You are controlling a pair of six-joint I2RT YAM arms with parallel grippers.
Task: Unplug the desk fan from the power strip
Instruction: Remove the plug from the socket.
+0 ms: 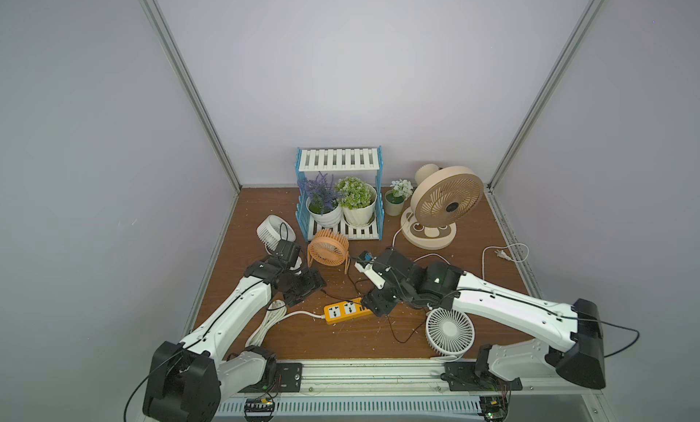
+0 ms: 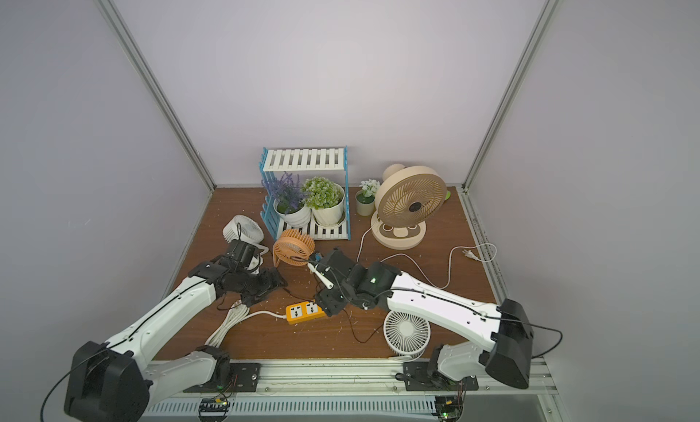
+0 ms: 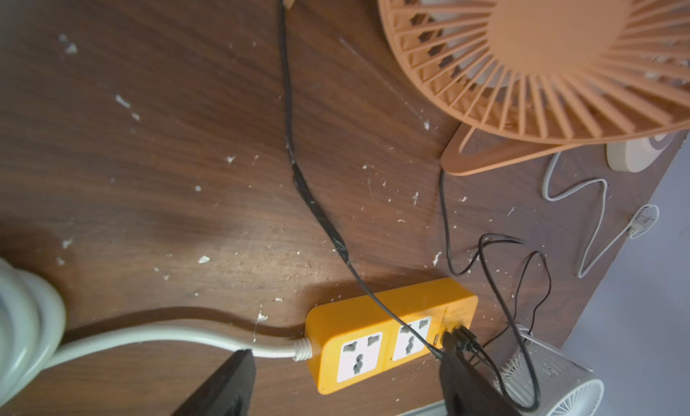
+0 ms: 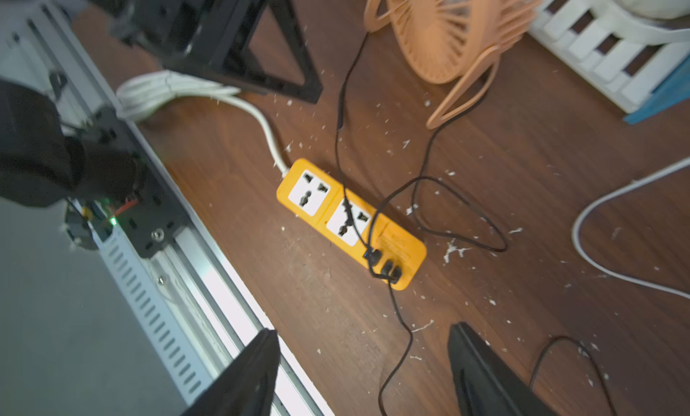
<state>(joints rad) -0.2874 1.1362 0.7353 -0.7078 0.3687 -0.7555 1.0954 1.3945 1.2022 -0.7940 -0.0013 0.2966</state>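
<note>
The orange-yellow power strip [image 1: 342, 311] [image 2: 301, 313] lies on the wooden table, both white sockets empty. Three black USB plugs [image 4: 386, 265] sit in its end ports. Their thin black cables run off towards the small fans, one to the orange desk fan [image 1: 327, 247] [image 4: 444, 33]. My left gripper [image 1: 308, 291] [image 3: 345, 354] is open, short of the strip's cord end, holding nothing. My right gripper [image 1: 373, 304] [image 4: 364, 332] hovers open over the USB end and hides it in both top views. One black cable [image 4: 401, 343] runs between its fingers on the table.
A beige fan [image 1: 443, 204] stands back right, its white two-prong plug [image 1: 502, 254] loose on the table. White fans sit at front right [image 1: 449, 331] and left [image 1: 272, 230]. A blue-white rack [image 1: 339, 162] with potted plants stands behind. Coiled white cord [image 1: 265, 321] lies front left.
</note>
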